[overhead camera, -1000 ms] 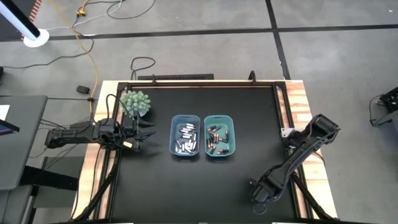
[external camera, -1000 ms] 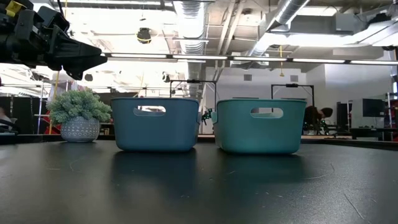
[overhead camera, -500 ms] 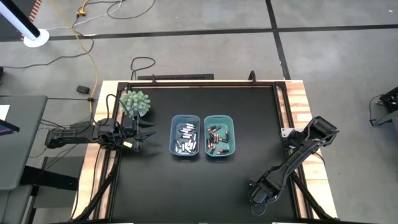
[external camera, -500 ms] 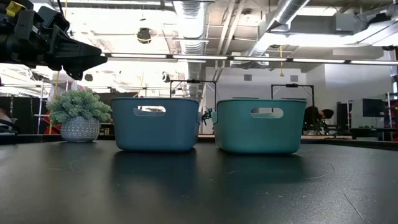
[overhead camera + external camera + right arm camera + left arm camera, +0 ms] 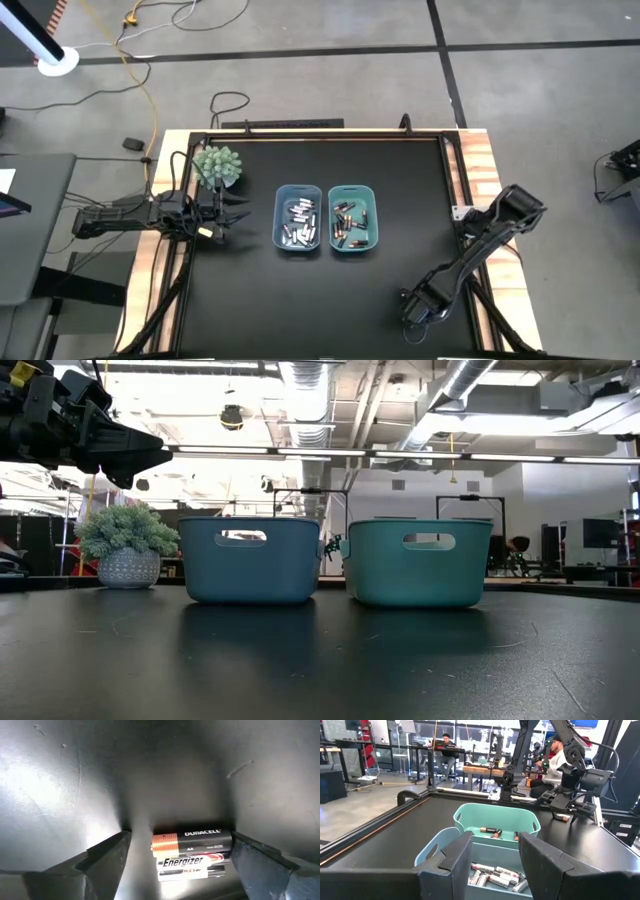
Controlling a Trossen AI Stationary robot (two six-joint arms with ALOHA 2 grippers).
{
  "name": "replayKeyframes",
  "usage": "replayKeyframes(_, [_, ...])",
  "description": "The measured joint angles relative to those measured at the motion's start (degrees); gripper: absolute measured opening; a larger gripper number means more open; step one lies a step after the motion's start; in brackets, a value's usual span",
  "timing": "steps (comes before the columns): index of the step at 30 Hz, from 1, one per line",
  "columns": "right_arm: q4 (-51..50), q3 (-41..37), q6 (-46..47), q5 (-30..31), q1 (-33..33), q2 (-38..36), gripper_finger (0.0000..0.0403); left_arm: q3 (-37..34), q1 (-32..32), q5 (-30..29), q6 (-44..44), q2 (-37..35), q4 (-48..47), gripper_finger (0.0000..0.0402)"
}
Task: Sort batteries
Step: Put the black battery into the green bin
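Note:
Two batteries lie side by side on the black table in the right wrist view, a dark one with a copper end (image 5: pixel 191 840) and a silvery-white one (image 5: pixel 192 862). My right gripper (image 5: pixel 180 865) is open and points down over them, one finger on either side, touching neither. It hangs near the table's near right corner (image 5: pixel 415 306). More silvery batteries (image 5: pixel 299 222) lie in the blue bin (image 5: pixel 280 216), and dark copper-ended ones (image 5: pixel 350 222) in the teal bin (image 5: pixel 373 218). My left gripper (image 5: pixel 236 214) hovers open left of the bins.
A small potted plant (image 5: pixel 217 165) stands at the far left, just beyond my left gripper (image 5: pixel 150 456). The two bins (image 5: pixel 251 559) (image 5: pixel 418 563) stand side by side mid-table. A raised rail (image 5: pixel 320 137) frames the black top. People sit in the room beyond (image 5: pixel 445 742).

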Motion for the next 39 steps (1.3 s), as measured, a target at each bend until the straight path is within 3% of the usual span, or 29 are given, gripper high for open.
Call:
replayKeyframes(12, [1.66, -1.1, -0.28, 0.11, -0.02, 0.02, 0.0293, 0.02, -0.02, 0.02, 0.02, -0.02, 0.02, 0.0158])
replayKeyframes(26, [-0.03, -0.92, -0.67, 1.59, -0.78, 0.15, 0.0285, 0.0, -0.01, 0.0, 0.0, -0.02, 0.0, 0.0158])
replayKeyframes(35, [-2.33, 0.55, 0.17, 6.4, -1.61, -1.22, 0.0285, 0.01, 0.0, 0.0, 0.02, -0.01, 0.0, 0.0158])
replayKeyframes(39, [-3.15, 0.44, 3.06, 11.66, -1.77, -3.22, 0.0285, 0.02, 0.0, 0.02, 0.02, -0.02, 0.0, 0.0158])
